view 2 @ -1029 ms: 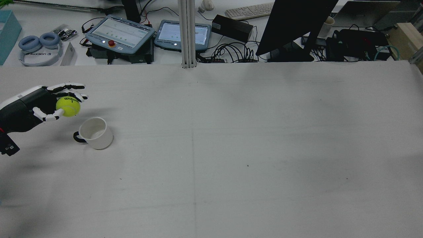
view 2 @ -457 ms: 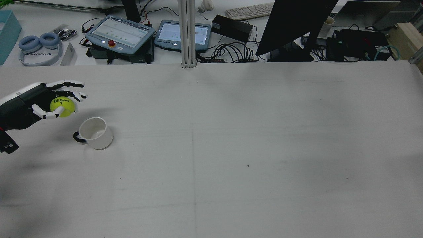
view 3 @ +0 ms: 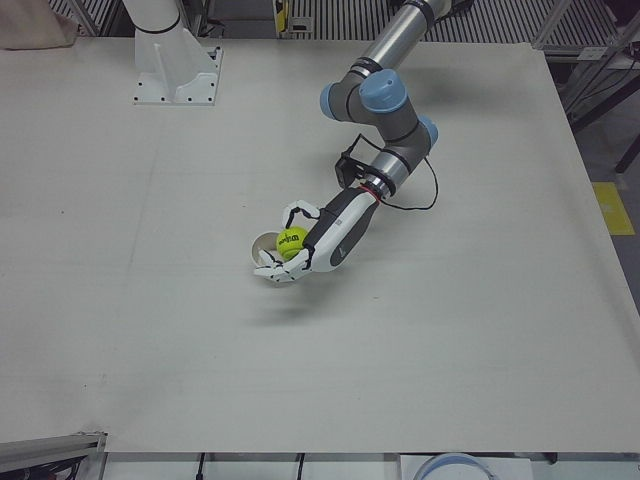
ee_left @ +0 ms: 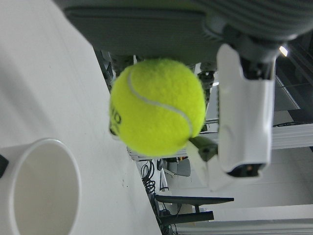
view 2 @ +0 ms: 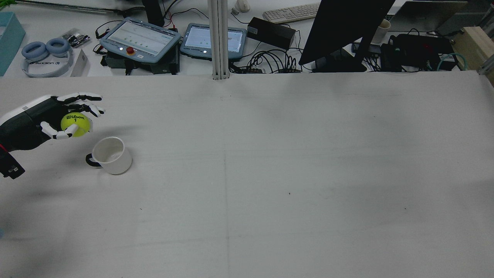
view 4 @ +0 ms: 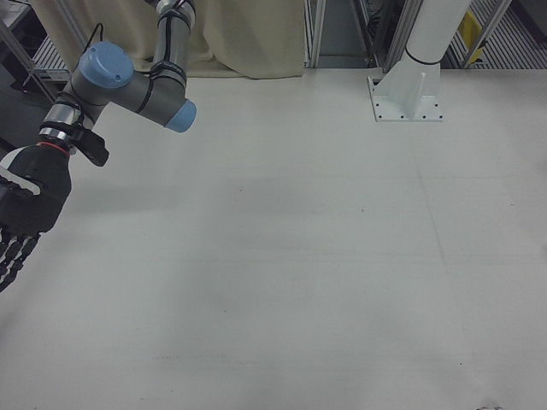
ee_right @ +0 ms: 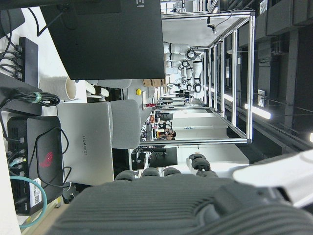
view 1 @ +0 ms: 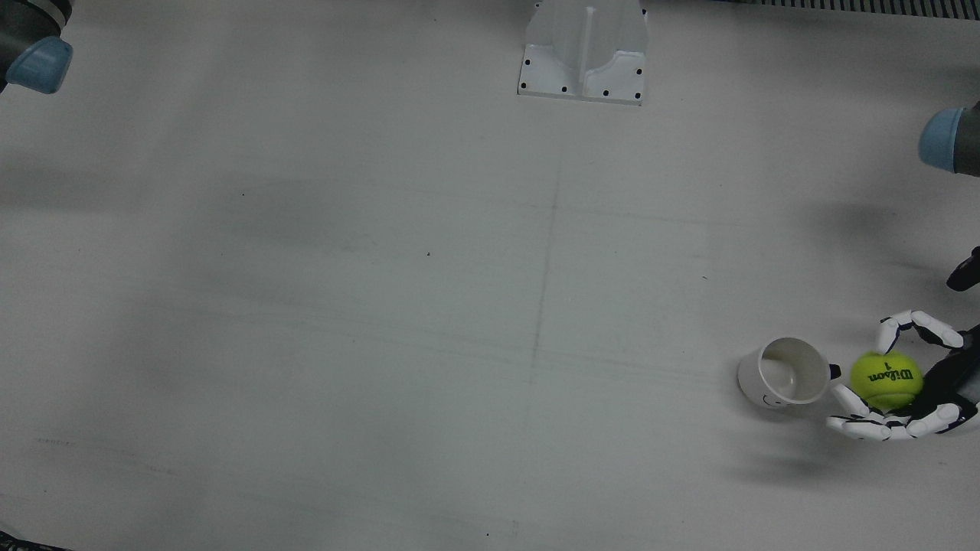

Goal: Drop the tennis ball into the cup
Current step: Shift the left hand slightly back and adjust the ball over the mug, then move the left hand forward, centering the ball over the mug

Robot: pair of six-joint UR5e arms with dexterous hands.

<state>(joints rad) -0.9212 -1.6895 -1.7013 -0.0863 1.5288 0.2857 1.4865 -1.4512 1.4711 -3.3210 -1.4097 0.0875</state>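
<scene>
Presently the left hand (view 2: pixel 58 119) holds the ball (view 2: pixel 75 124) off the tabletop (view 2: pixel 270 173), fingers (view 1: pixel 919 327) curled round its sides with the underside bare, presumably so it can fall free on release. Cup (view 2: pixel 112 155) stands upright, mouth open upward, handle turned toward the arm; ball sits just beside the cup on the handle side and raised above its rim, not yet over the mouth. Judged: carry needs finishing over the cup before letting go. Right hand (view 4: pixel 21 218) hangs far from the cup, off at the opposite tabletop edge, fingers extended, empty.
</scene>
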